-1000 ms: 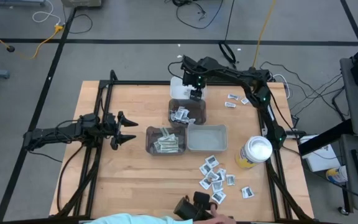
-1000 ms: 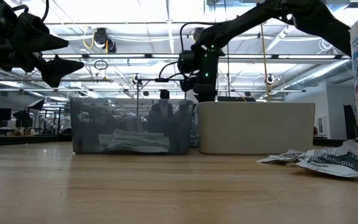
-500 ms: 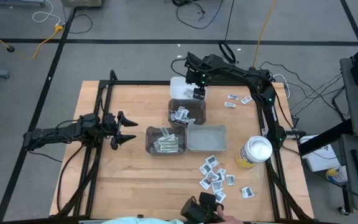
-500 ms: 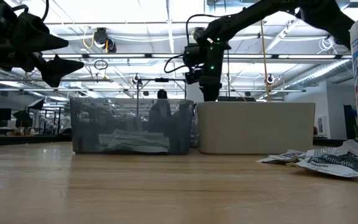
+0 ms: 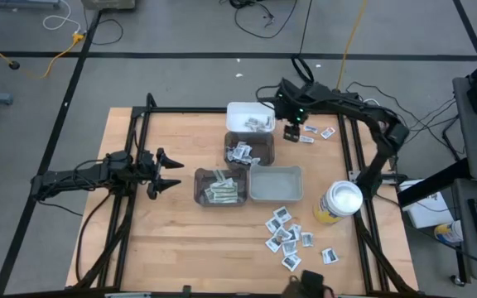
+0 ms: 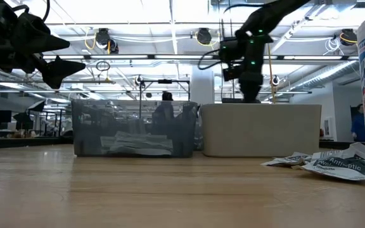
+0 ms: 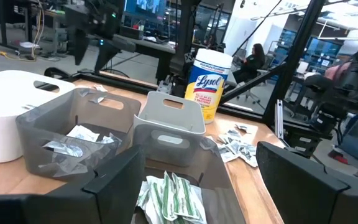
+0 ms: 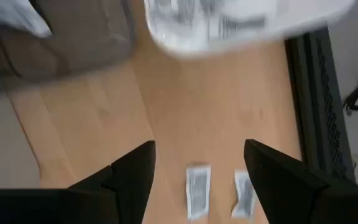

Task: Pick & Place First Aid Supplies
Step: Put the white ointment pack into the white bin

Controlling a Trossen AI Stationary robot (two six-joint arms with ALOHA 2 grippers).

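Observation:
My right gripper (image 5: pixel 291 131) hangs open, pointing down, over the far right of the table. In its wrist view, two small white packets (image 8: pixel 197 183) (image 8: pixel 243 193) lie flat on the wood below and between its fingers, untouched. In the high view these packets (image 5: pixel 308 132) lie beside the white bin (image 5: pixel 237 110), which holds more packets. More square sachets (image 5: pixel 285 234) lie in a loose pile near the front right. My left gripper (image 5: pixel 166 171) waits open and level at the table's left, facing the bins.
Two dark bins hold sachets (image 5: pixel 242 152) and green-and-white strip wrappers (image 5: pixel 220 192). A light grey bin (image 5: pixel 298 195) stands right of them. A yellow canister with a white lid (image 5: pixel 339 203) stands at the right edge. Bare wood lies between the bins and the left arm.
My right gripper has moved from above the white bin toward the table's right edge, rising a little, and still points down and is open. A person's sleeve at the near edge has drawn back out of the high view; the dark object there is still partly in sight.

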